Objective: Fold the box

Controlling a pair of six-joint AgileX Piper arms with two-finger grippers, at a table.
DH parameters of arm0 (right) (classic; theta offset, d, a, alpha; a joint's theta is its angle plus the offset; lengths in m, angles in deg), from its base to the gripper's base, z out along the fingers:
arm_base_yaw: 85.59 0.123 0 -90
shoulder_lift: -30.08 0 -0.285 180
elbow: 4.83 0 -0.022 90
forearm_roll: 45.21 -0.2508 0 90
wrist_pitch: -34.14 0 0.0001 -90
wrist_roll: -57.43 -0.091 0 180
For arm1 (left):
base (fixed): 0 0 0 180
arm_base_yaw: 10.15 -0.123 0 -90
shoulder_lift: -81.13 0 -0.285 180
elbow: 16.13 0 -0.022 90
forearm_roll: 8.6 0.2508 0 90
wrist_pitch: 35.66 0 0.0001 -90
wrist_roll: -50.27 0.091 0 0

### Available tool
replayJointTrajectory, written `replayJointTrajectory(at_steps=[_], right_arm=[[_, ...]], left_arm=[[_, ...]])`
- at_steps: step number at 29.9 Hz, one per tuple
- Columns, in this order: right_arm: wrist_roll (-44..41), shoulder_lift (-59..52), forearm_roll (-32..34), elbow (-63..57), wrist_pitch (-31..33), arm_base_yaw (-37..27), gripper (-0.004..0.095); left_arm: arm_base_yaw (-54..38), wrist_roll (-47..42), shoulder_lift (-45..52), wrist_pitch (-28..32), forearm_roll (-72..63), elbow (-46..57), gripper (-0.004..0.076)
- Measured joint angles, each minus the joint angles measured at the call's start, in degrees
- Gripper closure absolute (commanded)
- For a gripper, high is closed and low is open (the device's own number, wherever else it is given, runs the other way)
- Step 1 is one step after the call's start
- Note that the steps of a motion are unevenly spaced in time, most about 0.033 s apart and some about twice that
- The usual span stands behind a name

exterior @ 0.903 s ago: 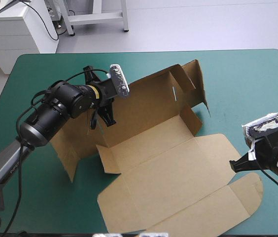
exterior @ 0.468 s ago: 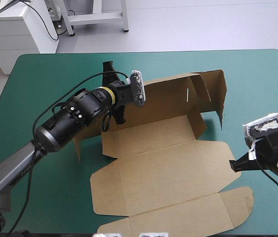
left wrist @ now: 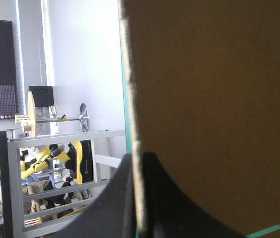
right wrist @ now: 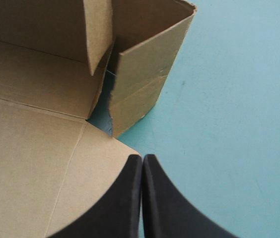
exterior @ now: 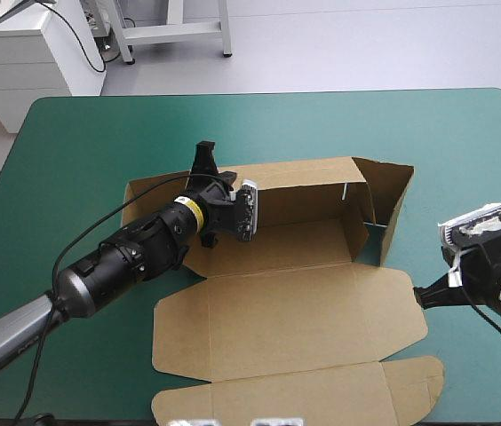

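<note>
The brown box [exterior: 286, 319] sits mid-table as an open tray. Its far wall and right side wall [exterior: 397, 200] stand raised. The lid lies flat toward the front edge. My left gripper [exterior: 204, 173] is over the far wall near its left end, shut on the board's top edge. In the left wrist view the board edge [left wrist: 214, 99] runs between that gripper's [left wrist: 137, 156] black fingers. My right gripper [exterior: 421, 297] is shut, its tip in the air near the lid's right corner. In the right wrist view its arch [right wrist: 142, 157] overlaps that corner of the box [right wrist: 31, 163], near the raised side wall [right wrist: 145, 74].
The lid's front flap [exterior: 295, 395] reaches close to the table's front edge. A side flap [exterior: 148, 195] sticks out at the box's left end. The right arm is held near the table's right edge, above the teal-green cover [exterior: 464, 160].
The left gripper has swung the far wall around and toward the front, turning the box square with the table. The right gripper has stayed near the lid's corner.
</note>
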State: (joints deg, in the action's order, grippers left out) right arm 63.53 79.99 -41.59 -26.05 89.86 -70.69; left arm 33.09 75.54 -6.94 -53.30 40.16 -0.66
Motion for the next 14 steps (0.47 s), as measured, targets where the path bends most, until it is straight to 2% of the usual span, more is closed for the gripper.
replayJointTrajectory(at_steps=[6, 14], right_arm=[[-1.3, 0.0, 0.0, 0.0, -1.3, 0.0, 0.0924], [-3.9, 1.8, 0.0, 0.4, -4.0, 0.0, 0.0924]], left_arm=[[0.0, -6.9, 1.4, 3.2, 8.5, 3.7, 0.0732], [-0.1, -8.1, 1.6, 4.2, 11.6, 4.4, 0.0732]])
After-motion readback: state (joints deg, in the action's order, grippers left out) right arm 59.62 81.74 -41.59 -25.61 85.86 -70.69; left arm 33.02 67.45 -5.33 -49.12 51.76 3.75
